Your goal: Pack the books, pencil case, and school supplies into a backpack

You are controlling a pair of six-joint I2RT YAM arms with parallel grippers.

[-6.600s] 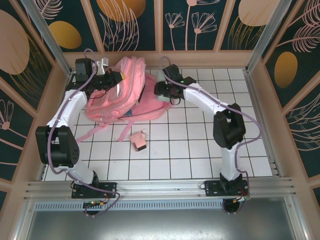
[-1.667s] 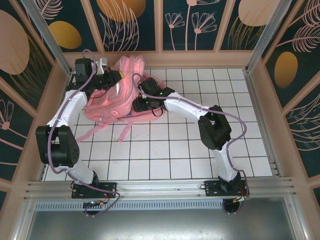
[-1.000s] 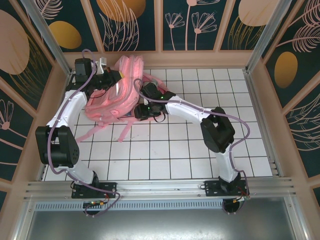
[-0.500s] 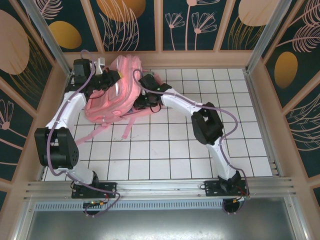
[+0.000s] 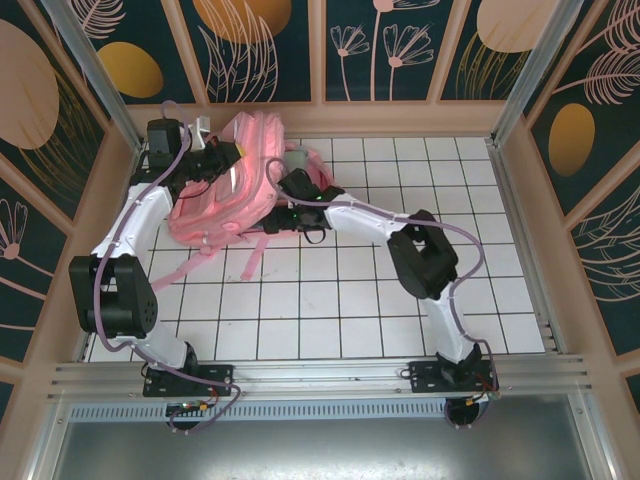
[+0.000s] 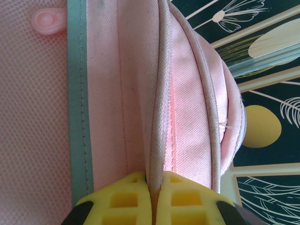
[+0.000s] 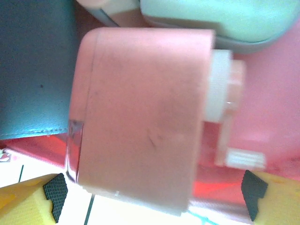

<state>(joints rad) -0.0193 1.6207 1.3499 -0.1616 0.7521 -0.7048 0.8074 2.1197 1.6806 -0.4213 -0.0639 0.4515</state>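
Step in hand, by judgement: seating the pink box (image 7: 140, 117) in the backpack (image 5: 225, 195), which lies at the far left of the surface (image 5: 350, 300).

Left gripper (image 6: 152, 199) is clenched on a piped seam of the backpack and appears to hold the mouth up.

Right gripper (image 7: 153, 194) is at the mouth with its jaws spread wide. There is a gap on each side of the box, so the box is released, not grasped.

The box rests on pink lining, with the teal pad (image 7: 33, 70) just beside it and the mint case (image 7: 220, 18) just beyond.

Bare tile shows below the near-left corner, so the box may sit close to the lip.

Recommendation: nudge the box deeper with the open fingers, then retract straight back. The left grip should hold firm so the mouth does not sag.
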